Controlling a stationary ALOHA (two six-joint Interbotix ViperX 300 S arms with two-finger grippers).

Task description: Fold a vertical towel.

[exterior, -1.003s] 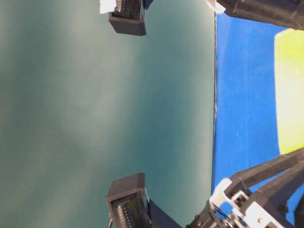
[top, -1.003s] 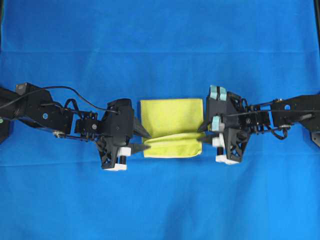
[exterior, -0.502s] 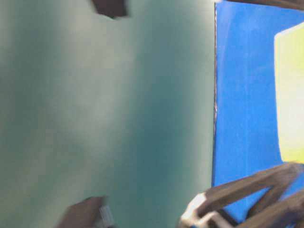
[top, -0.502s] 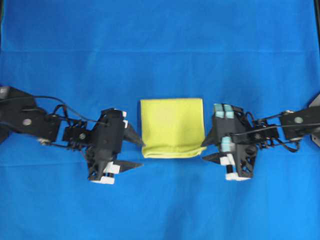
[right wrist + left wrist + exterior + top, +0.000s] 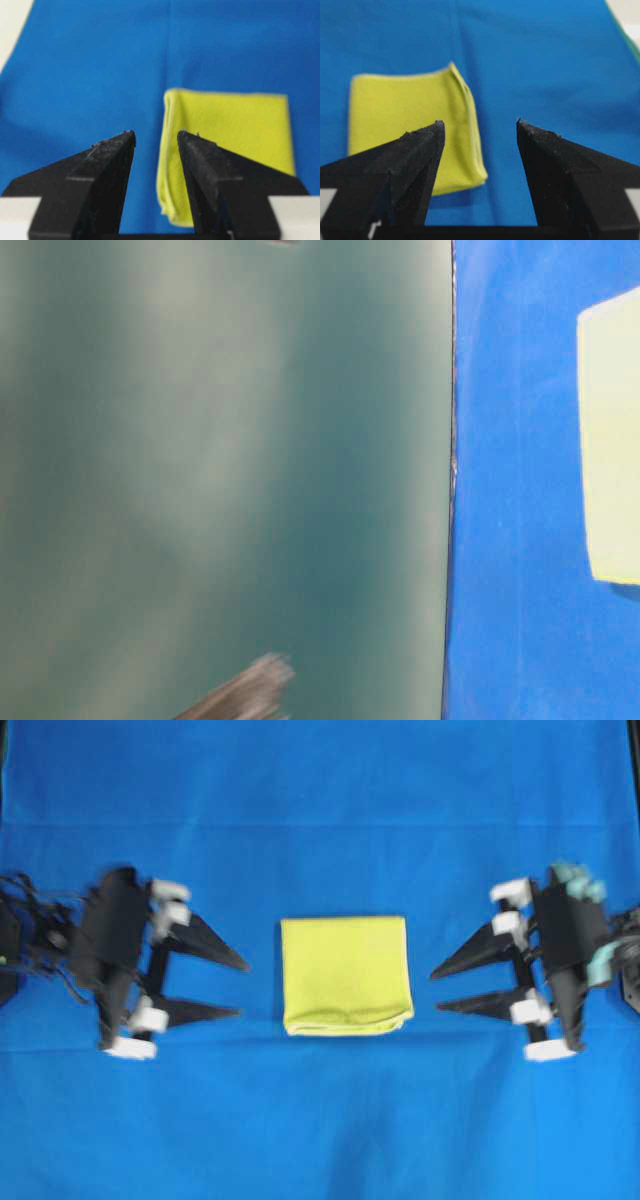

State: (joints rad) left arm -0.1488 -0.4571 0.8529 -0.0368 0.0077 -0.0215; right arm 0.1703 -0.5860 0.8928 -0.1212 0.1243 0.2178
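Pulled back from the towel (image 5: 346, 975) to far left and right since a second ago, left gripper (image 5: 241, 988) and right gripper (image 5: 436, 992) both spread empty, folded yellow cloth left flat mid blue cloth (image 5: 320, 1120), fold apparently done.

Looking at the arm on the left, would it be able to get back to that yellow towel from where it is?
Probably yes. The left gripper stands open and empty, apart from the towel, with only bare blue cloth between them. Its tips already point toward the towel's side edge, and nothing blocks the way.
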